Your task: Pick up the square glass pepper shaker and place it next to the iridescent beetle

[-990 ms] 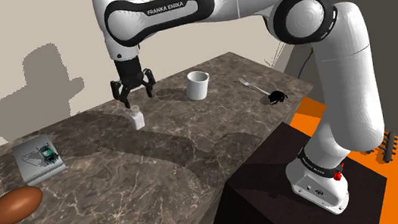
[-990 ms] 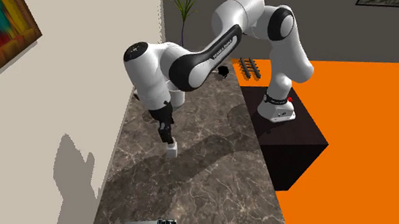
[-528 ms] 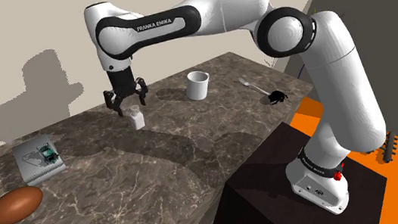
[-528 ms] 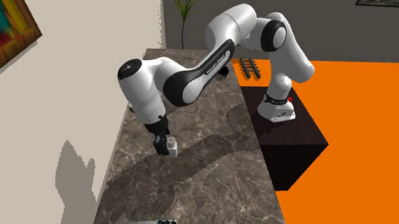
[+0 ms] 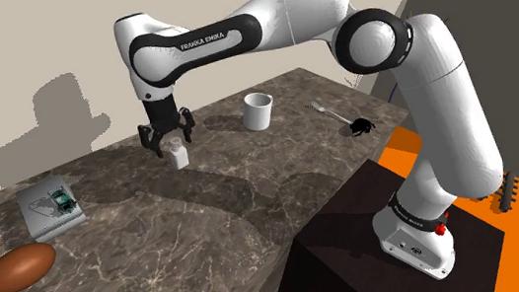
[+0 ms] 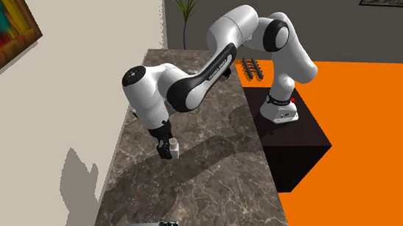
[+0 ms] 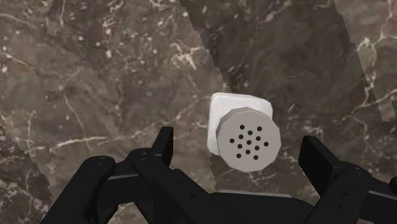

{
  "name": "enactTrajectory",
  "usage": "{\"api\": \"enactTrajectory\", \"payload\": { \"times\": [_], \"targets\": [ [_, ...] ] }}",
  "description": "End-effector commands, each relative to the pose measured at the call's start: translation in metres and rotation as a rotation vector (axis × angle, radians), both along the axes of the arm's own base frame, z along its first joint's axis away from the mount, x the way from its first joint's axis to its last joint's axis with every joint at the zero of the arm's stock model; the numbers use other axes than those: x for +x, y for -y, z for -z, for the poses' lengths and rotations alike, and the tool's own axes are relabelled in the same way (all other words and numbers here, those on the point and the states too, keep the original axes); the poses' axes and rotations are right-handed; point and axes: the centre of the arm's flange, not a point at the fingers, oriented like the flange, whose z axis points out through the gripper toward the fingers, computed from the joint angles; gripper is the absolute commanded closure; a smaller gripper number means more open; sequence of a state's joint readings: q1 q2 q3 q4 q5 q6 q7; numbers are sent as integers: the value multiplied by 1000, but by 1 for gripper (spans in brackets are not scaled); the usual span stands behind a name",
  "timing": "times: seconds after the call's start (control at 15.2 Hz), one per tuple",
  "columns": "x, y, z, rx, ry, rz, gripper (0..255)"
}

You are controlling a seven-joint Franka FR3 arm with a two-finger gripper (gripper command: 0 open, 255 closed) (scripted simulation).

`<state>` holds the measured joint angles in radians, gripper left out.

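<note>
The pepper shaker [image 5: 179, 155] is a small white square bottle with a round grey perforated cap, standing upright on the dark marble counter [image 5: 205, 215]. My black gripper [image 5: 169, 144] hangs low over it, open. In the wrist view the shaker [image 7: 245, 130] sits between the two fingers [image 7: 163, 141], and neither finger touches it. The second exterior view has the gripper [image 6: 165, 148] right beside the shaker [image 6: 173, 148]. The dark beetle [image 5: 363, 126] lies near the counter's far right corner in the shoulder view, well away from the shaker.
A white mug [image 5: 258, 110] and a fork [image 5: 326, 111] lie between shaker and beetle. A grey flat box [image 5: 51, 207] and a brown oval object [image 5: 18, 270] sit at the shoulder view's left. A wall runs along the counter's back. The dark stand [image 5: 358, 249] stands on orange floor.
Over the last second the gripper moved toward the shoulder view's left and came down around the shaker. Its fingers have stayed open, and the shaker has not moved.
</note>
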<state>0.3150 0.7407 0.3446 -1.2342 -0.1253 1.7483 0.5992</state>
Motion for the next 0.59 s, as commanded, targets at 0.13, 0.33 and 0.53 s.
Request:
{"api": "enactTrajectory", "payload": {
  "times": [0.13, 0.33, 0.53],
  "targets": [
    [0, 0, 0, 0, 0, 0, 255],
    [0, 0, 0, 0, 0, 0, 255],
    [0, 0, 0, 0, 0, 0, 255]
  ]
}}
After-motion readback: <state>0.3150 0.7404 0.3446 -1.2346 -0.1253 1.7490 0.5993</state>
